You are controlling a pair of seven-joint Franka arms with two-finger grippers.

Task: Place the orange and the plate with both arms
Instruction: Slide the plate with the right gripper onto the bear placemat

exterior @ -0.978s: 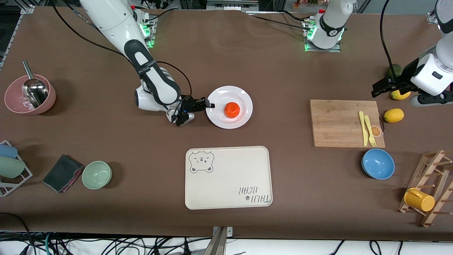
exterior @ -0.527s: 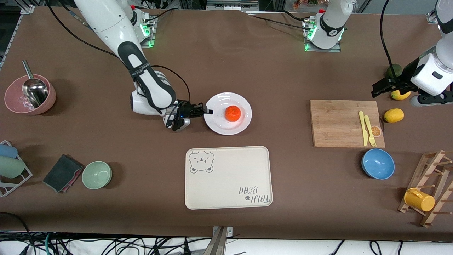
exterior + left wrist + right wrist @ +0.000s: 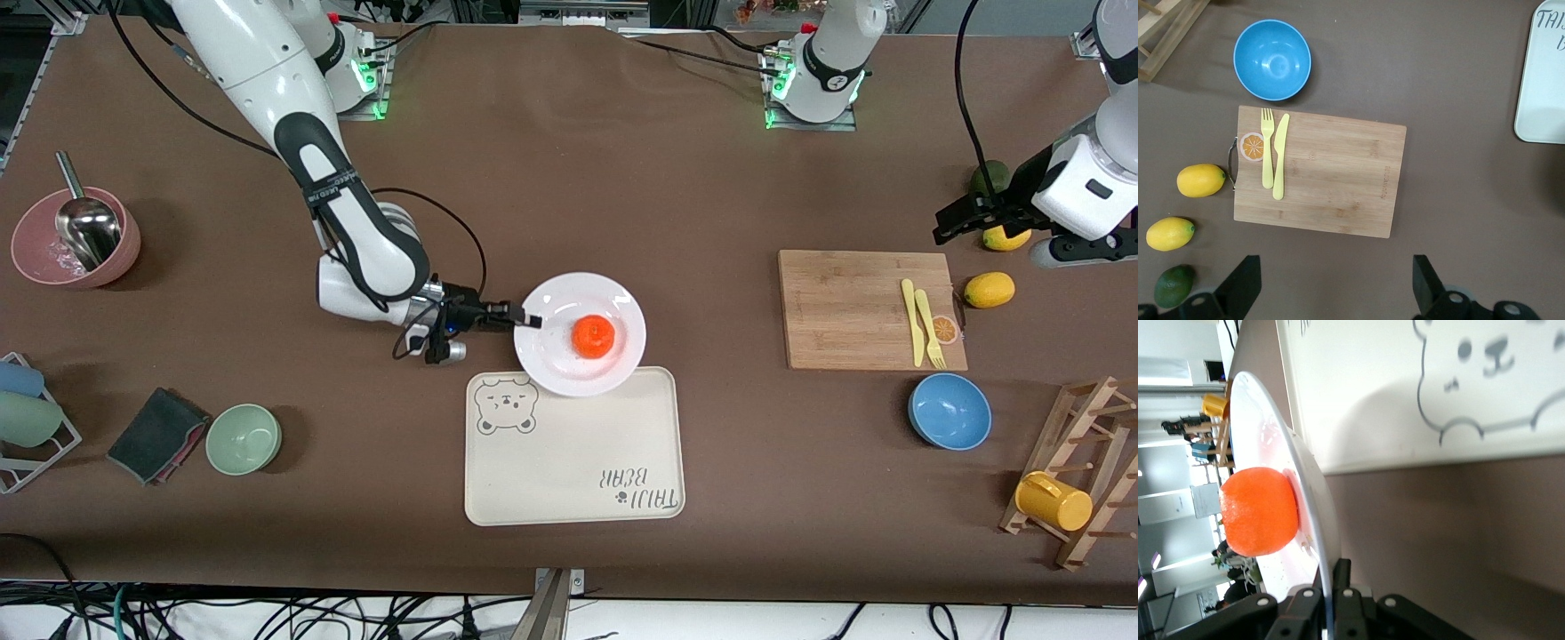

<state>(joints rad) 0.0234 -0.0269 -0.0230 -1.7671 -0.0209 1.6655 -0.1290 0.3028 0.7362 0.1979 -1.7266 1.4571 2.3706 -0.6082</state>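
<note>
The white plate [image 3: 613, 300] carries the orange [image 3: 593, 337] at its middle. My right gripper [image 3: 524, 319] is shut on the plate's rim at the side toward the right arm's end and holds it in the air over the cream tray's [image 3: 573, 462] edge nearest the robots. In the right wrist view the plate [image 3: 1308, 473] runs edge-on between my jaws, with the orange [image 3: 1259, 511] on it and the tray [image 3: 1405, 380] below. My left gripper [image 3: 949, 224] is open and empty, up over the table beside the cutting board [image 3: 867, 308], and waits.
Yellow fork and knife [image 3: 923, 322] lie on the board. Two lemons [image 3: 989, 289] and a dark green fruit [image 3: 989, 176] lie near the left gripper. A blue bowl [image 3: 949, 411], cup rack [image 3: 1076, 476], green bowl [image 3: 244, 438], dark cloth [image 3: 156, 434] and pink bowl with scoop [image 3: 76, 236] stand around.
My right gripper has lifted the plate with the orange and carried it toward the front camera, until it hangs over the tray's edge. The left arm has not moved.
</note>
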